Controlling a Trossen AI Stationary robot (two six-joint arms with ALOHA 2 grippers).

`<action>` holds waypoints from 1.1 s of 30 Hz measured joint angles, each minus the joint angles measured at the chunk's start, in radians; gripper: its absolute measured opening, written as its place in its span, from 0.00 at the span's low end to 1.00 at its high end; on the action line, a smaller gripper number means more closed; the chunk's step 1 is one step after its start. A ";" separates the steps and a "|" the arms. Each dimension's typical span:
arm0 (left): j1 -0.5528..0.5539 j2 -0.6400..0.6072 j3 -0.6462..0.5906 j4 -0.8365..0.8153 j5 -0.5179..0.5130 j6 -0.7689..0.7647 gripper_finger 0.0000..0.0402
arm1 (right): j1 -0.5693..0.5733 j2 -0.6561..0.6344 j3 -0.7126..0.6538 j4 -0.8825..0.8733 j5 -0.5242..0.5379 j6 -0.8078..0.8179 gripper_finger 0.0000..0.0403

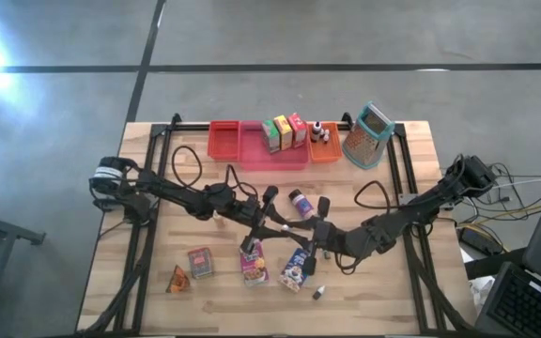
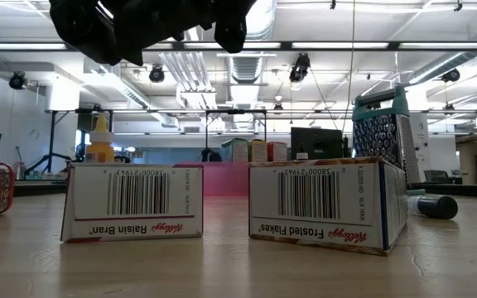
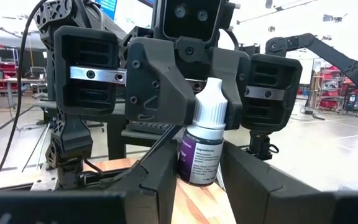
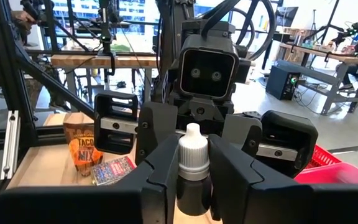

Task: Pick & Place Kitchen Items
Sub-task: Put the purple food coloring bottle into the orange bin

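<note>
Above mid-tabletop, the left gripper [image 1: 287, 225] and right gripper [image 1: 310, 228] meet nose to nose, both clamped on one small white-capped dropper bottle [image 3: 205, 140] held upright between them. Below lies the pale wooden tabletop [image 1: 393, 291], with a Raisin Bran box [image 2: 132, 201] and a Frosted Flakes box [image 2: 325, 203] just beneath the grippers; a workshop hall lies beyond.

White-capped dark bottle [image 3: 202, 146] upright between both claws.
</note>
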 joint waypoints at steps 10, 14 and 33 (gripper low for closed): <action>0.000 0.000 0.000 -0.002 0.002 -0.004 0.29 | 0.000 -0.001 0.000 -0.001 -0.008 0.000 0.20; 0.000 0.000 0.000 -0.002 0.002 -0.004 0.28 | 0.000 -0.004 0.000 -0.002 -0.006 0.013 0.22; 0.012 -0.073 0.000 -0.248 0.000 0.015 0.28 | 0.010 -0.084 0.000 -0.236 0.004 0.150 0.48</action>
